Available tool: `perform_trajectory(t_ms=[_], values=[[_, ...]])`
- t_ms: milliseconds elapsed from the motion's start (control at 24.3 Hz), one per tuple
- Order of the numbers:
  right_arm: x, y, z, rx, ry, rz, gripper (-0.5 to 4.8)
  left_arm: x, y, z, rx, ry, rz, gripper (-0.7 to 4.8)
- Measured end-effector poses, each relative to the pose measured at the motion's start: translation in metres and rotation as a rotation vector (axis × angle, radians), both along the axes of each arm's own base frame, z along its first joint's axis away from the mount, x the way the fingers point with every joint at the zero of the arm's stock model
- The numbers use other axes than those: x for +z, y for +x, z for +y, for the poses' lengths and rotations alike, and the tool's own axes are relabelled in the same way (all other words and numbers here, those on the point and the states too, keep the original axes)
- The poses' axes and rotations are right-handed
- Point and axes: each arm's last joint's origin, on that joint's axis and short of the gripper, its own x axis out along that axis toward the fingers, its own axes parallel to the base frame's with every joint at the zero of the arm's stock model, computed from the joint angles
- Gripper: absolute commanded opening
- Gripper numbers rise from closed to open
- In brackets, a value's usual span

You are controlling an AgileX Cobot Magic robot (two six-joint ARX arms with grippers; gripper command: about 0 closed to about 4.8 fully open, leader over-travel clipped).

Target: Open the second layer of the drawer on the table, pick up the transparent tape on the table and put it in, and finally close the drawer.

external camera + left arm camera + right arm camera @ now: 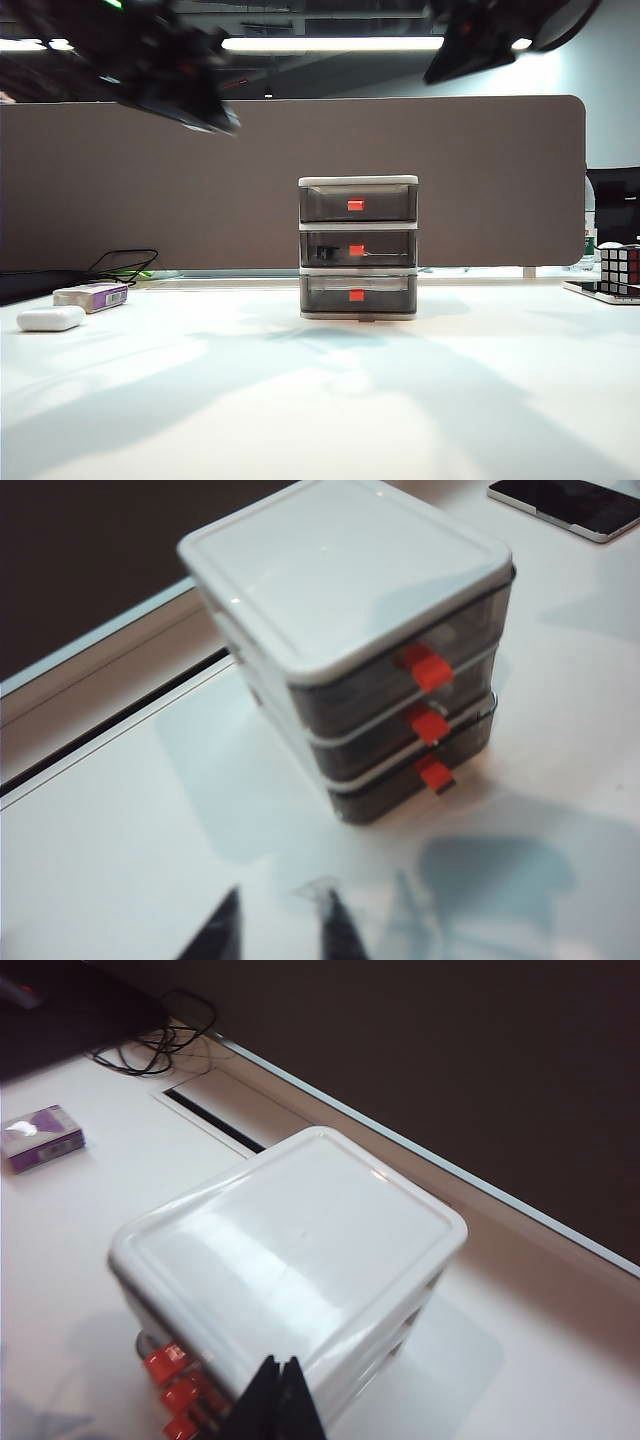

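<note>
Both arms hang high; drawer (358,247) shut. Left gripper (280,925) fingers slightly apart, tabs at 1 o'clock. Right gripper (281,1400) pressed together over its top.

No legible text anywhere (the purple-and-white box (92,296) print too blurred to read)
</note>
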Motion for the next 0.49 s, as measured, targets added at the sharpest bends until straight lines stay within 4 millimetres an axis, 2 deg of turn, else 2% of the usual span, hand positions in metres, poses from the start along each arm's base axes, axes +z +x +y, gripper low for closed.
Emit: perform_trajectory(t_ms=[123, 164, 205, 288, 329, 370, 493], values=[[0.006, -0.037, -0.011, -0.005, 0.028, -0.042, -0.04, -0.003, -0.033, 0.02, 0.033, -0.057, -0.016, 0.27], [0.0, -0.055, -0.016, -0.01, 0.043, -0.031, -0.04, -0.009, -0.051, 0.031, 0.064, -0.089, -0.009, 0.05], [-0.004, -0.064, -0.019, -0.012, 0.049, -0.027, -0.04, -0.011, -0.059, 0.035, 0.083, -0.111, -0.016, -0.06], [-0.025, -0.092, -0.027, -0.017, 0.059, -0.013, -0.04, -0.019, -0.086, 0.043, 0.139, -0.169, -0.097, -0.06], [-0.031, -0.1, -0.029, -0.021, 0.068, -0.006, -0.04, -0.023, -0.095, 0.045, 0.154, -0.171, -0.119, -0.06], [-0.044, -0.118, -0.035, -0.032, 0.102, -0.003, -0.04, -0.03, -0.111, 0.046, 0.17, -0.188, -0.154, -0.06], [-0.058, -0.145, -0.043, -0.047, 0.145, -0.042, -0.04, -0.051, -0.134, 0.045, 0.161, -0.257, -0.19, -0.06]])
